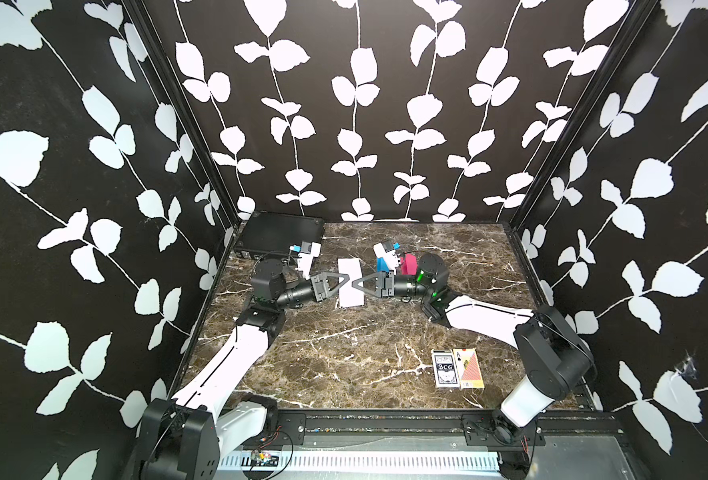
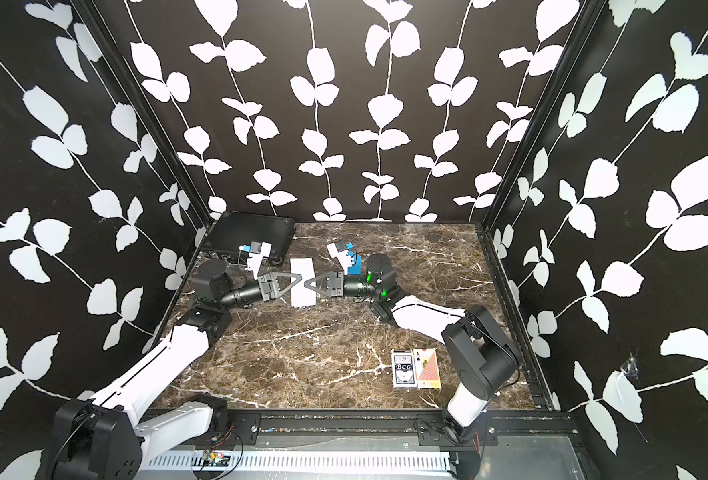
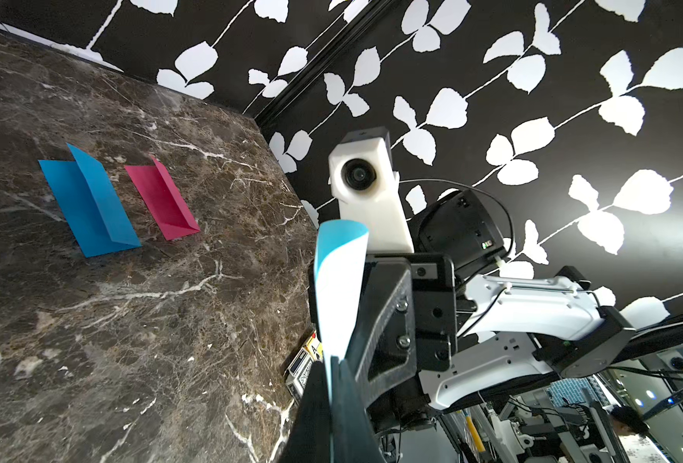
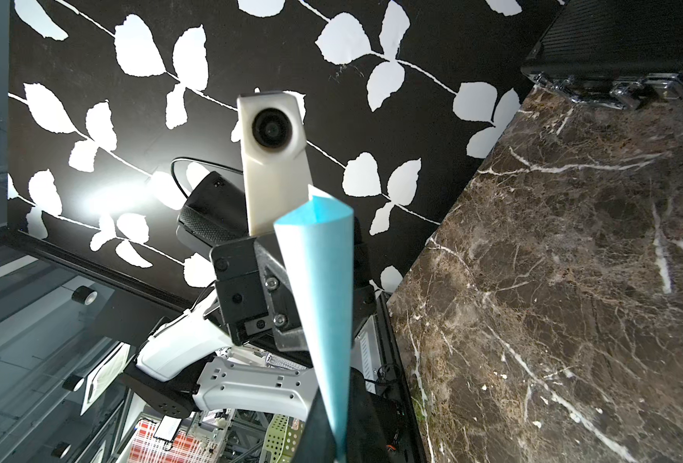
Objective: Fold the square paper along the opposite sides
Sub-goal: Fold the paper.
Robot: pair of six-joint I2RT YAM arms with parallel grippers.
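The square paper (image 1: 350, 286) sits above the back middle of the table (image 1: 344, 357), apparently lifted off it. From above it reads as a narrow white strip. It is doubled over, white outside and pale blue inside, but not yet creased. In both wrist views it is flat where it is gripped and fans into an open loop (image 3: 337, 280) farther along.

You hold it from both sides. The left pincer (image 1: 346, 279) is pressed together on the paper, and so is the right pincer (image 1: 356, 284). Their tips almost meet near the strip's middle in both top views.

The step in hand looks like turning this loose bend into a true fold:
- Hold the two pinches level and at the same height, so the two layers do not slide over each other.
- Do not pull the arms apart. The sheet is thin, and it would probably skew or tear at the grip.
- Check in the right wrist view that the free edges of the loop (image 4: 323, 296) lie flush before you commit.
- Lower it onto bare table clear of the blue sheet (image 3: 91, 200) and the red sheet (image 3: 161, 204).
- Press outward from the pinched part, so the open ends close last.
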